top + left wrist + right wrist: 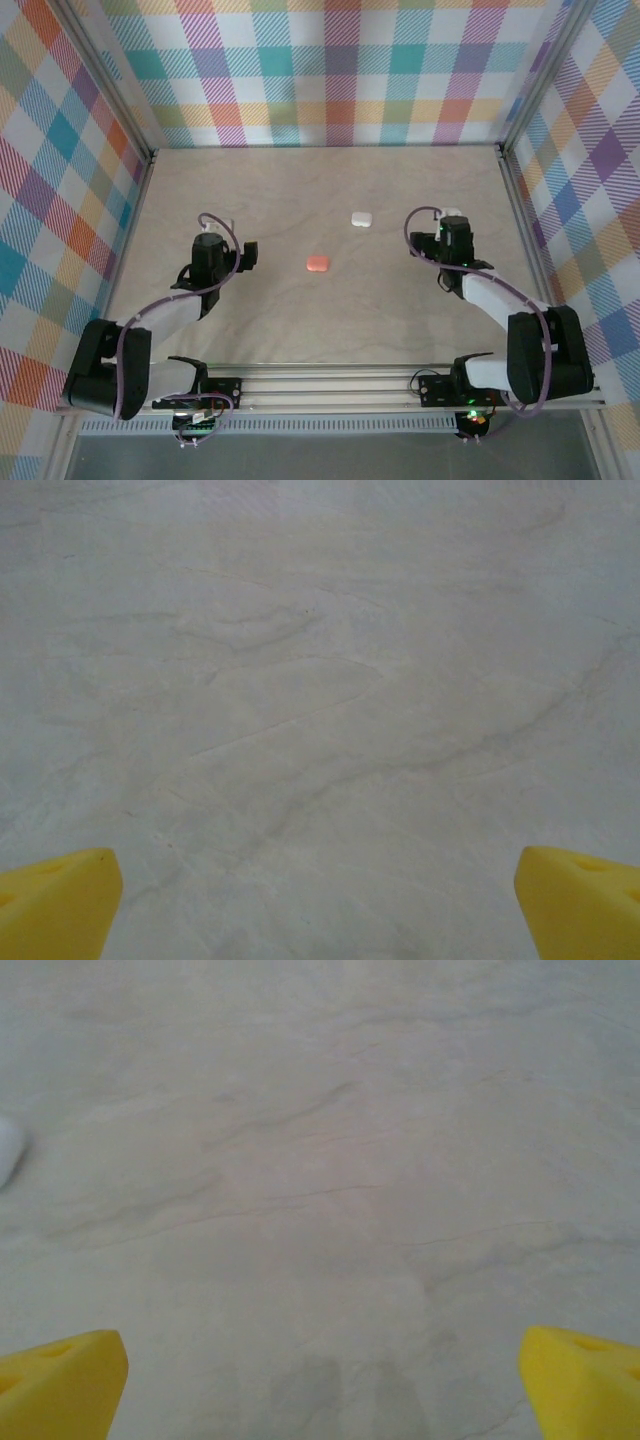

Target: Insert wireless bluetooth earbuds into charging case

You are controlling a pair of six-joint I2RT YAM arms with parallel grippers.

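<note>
right gripper [320,1392]: jaws spread wide above the table
fingertips [60,1382]: yellow, at near-left and near-right corners
table [340,1160]: pale, faint wavy grain
white case [8,1150]: rounded sliver, cut off at left edge, lying on table

Table [400,320] mostly bare, wide passage lower centre and upper frame. Obstacles mid-frame: white case [361,218], pink case [317,263], well apart. Plaid walls [60,200] close left, right, top.
</note>
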